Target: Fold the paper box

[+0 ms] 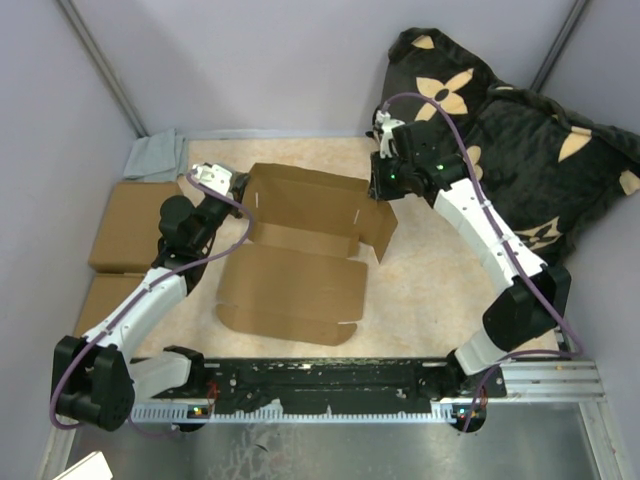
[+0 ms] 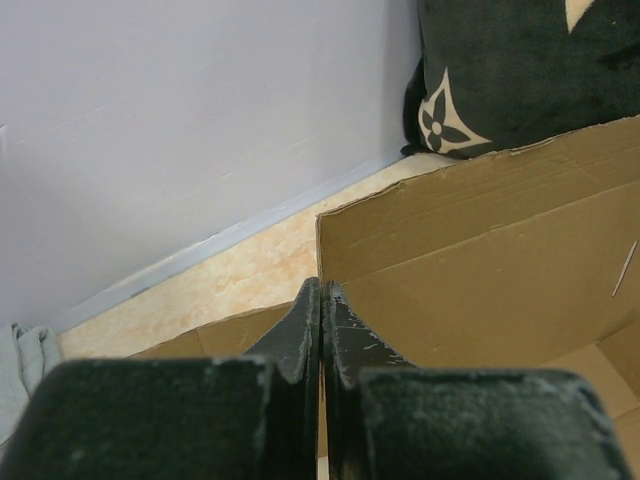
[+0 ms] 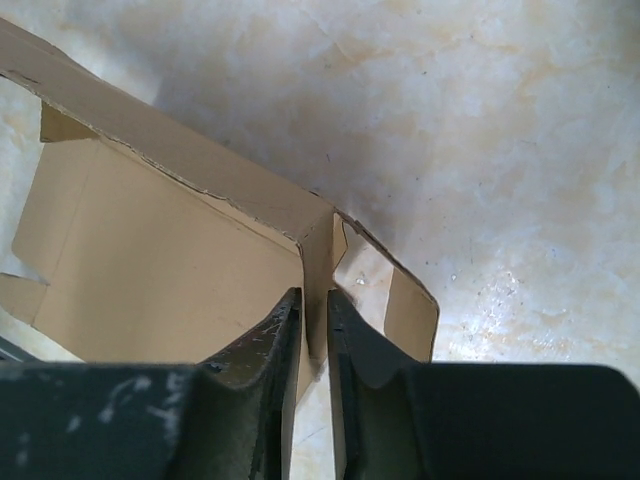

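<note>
The paper box (image 1: 300, 260) lies unfolded on the beige table, its back wall raised and a side flap bent forward at the right end. My left gripper (image 1: 238, 188) is at the left end of that wall. In the left wrist view its fingers (image 2: 321, 290) are pressed together on the wall's upright edge (image 2: 480, 270). My right gripper (image 1: 380, 190) is at the right back corner. In the right wrist view its fingertips (image 3: 312, 300) stand narrowly apart with the box's corner fold (image 3: 150, 260) between them.
Two plain brown cardboard blocks (image 1: 130, 225) (image 1: 105, 300) lie left of the box, with a grey cloth (image 1: 155, 155) behind them. A black cushion with tan flowers (image 1: 520, 130) fills the back right corner. Lilac walls enclose the table, and the arms' rail (image 1: 330, 385) lines the near edge.
</note>
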You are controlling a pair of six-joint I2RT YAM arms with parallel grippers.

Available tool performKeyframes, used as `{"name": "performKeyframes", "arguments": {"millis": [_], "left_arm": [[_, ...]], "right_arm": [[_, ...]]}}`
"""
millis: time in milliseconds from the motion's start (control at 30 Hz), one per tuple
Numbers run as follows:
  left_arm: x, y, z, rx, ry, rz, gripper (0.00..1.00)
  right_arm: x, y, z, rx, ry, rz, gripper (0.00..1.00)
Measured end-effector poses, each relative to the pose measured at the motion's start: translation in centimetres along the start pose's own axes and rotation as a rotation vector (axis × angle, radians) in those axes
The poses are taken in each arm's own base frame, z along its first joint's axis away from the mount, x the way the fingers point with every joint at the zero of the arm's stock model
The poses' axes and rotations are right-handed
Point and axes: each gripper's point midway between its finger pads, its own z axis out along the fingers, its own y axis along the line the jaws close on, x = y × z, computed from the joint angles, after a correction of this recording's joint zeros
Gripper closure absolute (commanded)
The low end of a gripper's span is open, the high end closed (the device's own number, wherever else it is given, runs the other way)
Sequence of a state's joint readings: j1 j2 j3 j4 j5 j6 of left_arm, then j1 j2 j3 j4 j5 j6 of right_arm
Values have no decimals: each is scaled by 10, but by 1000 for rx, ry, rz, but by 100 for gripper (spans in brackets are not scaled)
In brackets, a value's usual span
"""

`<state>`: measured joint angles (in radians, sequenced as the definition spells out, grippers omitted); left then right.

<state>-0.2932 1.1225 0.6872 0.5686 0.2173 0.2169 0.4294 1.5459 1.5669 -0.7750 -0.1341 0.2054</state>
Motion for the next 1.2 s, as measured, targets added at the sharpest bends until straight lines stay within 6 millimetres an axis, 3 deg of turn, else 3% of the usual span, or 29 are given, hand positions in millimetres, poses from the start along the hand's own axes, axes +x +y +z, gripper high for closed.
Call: {"name": "performKeyframes", "arguments": {"millis": [167, 333, 367, 500, 633, 800, 967, 1200], "left_arm": [[0, -1, 0, 0, 0, -1, 96], [2, 1, -1, -23, 14, -21, 61], [2, 1, -2, -25, 18, -30, 59], [-3, 0, -9, -41, 33, -77, 57], [-23, 3, -20, -61, 12, -126, 57], [-41, 7, -24, -81, 29, -182, 59], [-21, 5, -22, -87, 128, -227, 60], [0, -6, -24, -62, 195, -282, 62]], "right_arm": [[1, 3, 1, 8, 0, -17, 94], [3, 10, 3, 56, -11, -53, 98], [3, 11, 4, 67, -15, -62, 99], [7, 11, 18, 117, -47, -87, 99], [11, 0, 34, 167, -127, -80, 100], [32, -14, 31, 194, -227, -82, 100], [30, -16, 22, 177, -364, -116, 100], [3, -11, 10, 159, -515, -143, 100]]}}
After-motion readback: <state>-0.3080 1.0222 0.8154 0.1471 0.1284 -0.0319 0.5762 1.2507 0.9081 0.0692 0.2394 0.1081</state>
